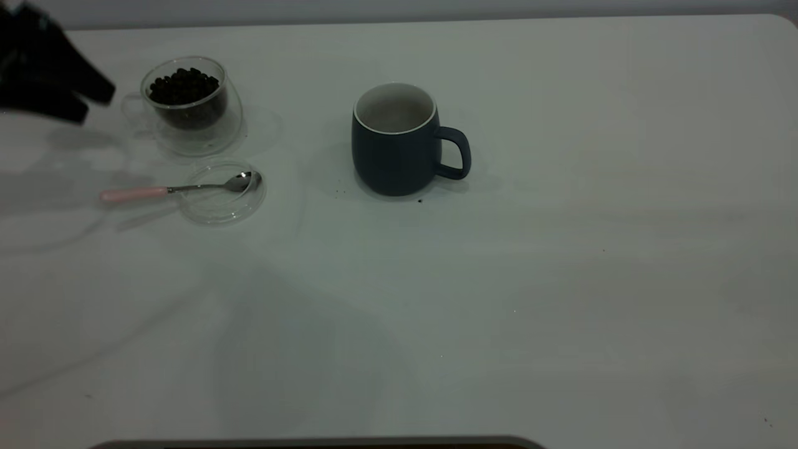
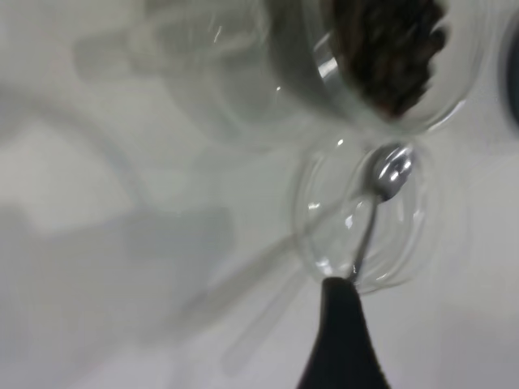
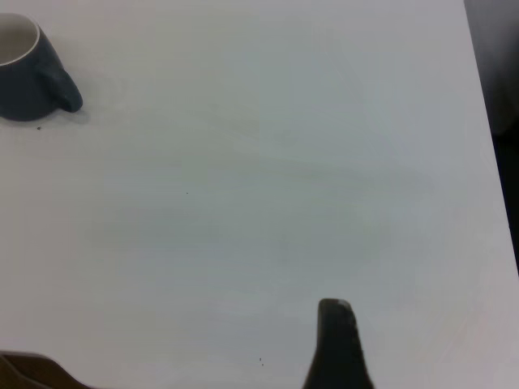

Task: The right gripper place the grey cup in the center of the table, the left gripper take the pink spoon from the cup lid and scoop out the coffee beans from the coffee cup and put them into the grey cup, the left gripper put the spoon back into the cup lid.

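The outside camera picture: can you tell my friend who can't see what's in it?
A grey cup stands upright mid-table, looking empty. To its left, a clear coffee cup holds coffee beans, and a pink spoon rests with its bowl in the cup lid. The left gripper hovers at the far left.
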Controlling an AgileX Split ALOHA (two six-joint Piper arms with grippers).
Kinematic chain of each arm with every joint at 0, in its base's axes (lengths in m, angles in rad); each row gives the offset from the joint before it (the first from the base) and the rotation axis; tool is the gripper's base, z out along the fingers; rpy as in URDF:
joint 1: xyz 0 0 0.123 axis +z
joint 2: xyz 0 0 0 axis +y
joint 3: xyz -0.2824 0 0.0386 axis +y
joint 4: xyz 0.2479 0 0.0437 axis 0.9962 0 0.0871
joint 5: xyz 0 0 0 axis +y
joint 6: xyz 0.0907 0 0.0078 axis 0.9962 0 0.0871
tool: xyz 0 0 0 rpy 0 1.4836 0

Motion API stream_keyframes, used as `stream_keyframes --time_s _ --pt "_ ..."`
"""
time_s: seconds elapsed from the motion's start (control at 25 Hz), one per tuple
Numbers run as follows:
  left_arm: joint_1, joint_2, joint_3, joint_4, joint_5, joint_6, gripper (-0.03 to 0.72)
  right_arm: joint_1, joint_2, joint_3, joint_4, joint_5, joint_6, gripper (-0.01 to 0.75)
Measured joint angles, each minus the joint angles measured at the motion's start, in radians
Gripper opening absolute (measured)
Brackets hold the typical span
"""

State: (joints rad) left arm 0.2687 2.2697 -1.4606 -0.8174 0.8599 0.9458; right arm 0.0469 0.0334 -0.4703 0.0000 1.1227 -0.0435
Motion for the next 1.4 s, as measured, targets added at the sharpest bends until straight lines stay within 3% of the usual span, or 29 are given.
stream_keyframes --time_s 0.28,0.56,0.76,0.96,1.16,1.4 --pt "-0.163 -0.109 -0.17 0.274 0.072 -0.319 0.595 0.0 0.0 0.0 0.0 0.0 0.0 0.591" --pt "-0.3 -0.153 -0.362 0.509 0.31 -0.611 0.594 0.0 0.0 0.0 0.0 0.0 0.0 0.591" --pt "-0.364 -0.205 -0.43 0.619 0.31 -0.81 0.592 0.0 0.0 0.0 0.0 0.0 0.0 0.591" --pt "-0.37 -0.24 -0.432 0.618 0.31 -0.966 0.59 0.0 0.0 0.0 0.0 0.0 0.0 0.591" --pt "-0.371 -0.307 -0.405 0.617 0.31 -1.008 0.59 0.0 0.0 0.0 0.0 0.0 0.0 0.591" --pt "-0.377 -0.552 -0.141 0.625 0.31 -0.963 0.59 0.0 0.0 0.0 0.0 0.0 0.0 0.591"
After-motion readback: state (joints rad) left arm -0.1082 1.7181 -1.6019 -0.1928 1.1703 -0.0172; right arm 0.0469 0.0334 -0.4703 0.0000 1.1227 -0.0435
